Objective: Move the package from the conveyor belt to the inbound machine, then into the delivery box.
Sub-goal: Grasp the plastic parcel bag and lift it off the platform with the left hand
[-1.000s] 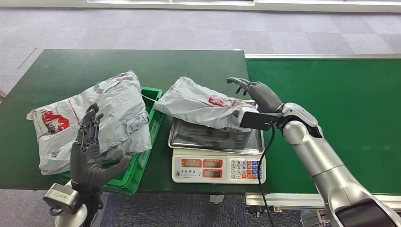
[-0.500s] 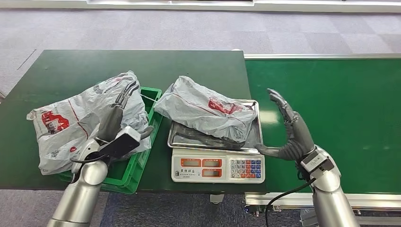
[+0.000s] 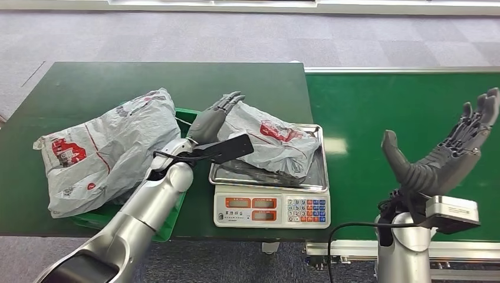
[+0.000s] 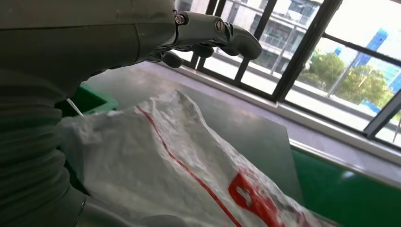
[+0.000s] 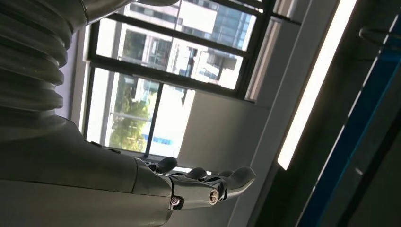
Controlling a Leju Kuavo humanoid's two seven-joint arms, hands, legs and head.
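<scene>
A grey plastic package (image 3: 264,137) with a red logo lies across the steel pan of the weighing scale (image 3: 271,203). My left hand (image 3: 214,121) is at the package's left end, fingers stretched out over it and apart, holding nothing. In the left wrist view the same package (image 4: 179,175) spreads just under my left hand (image 4: 208,35). My right hand (image 3: 448,150) is raised palm-up over the green conveyor belt (image 3: 407,112), fingers spread and empty. In the right wrist view my right hand (image 5: 198,187) points toward the windows. A second, larger grey package (image 3: 112,150) lies over the green crate (image 3: 171,203).
The scale stands at the front edge of the dark green table (image 3: 177,82), right beside the conveyor belt. The green crate sits to the left of the scale, mostly covered by the large package. Grey carpet floor (image 3: 236,35) lies beyond.
My left hand has swung from over the crate's package across to the left end of the package on the scale. My right hand has drawn back to the right and risen over the belt.
</scene>
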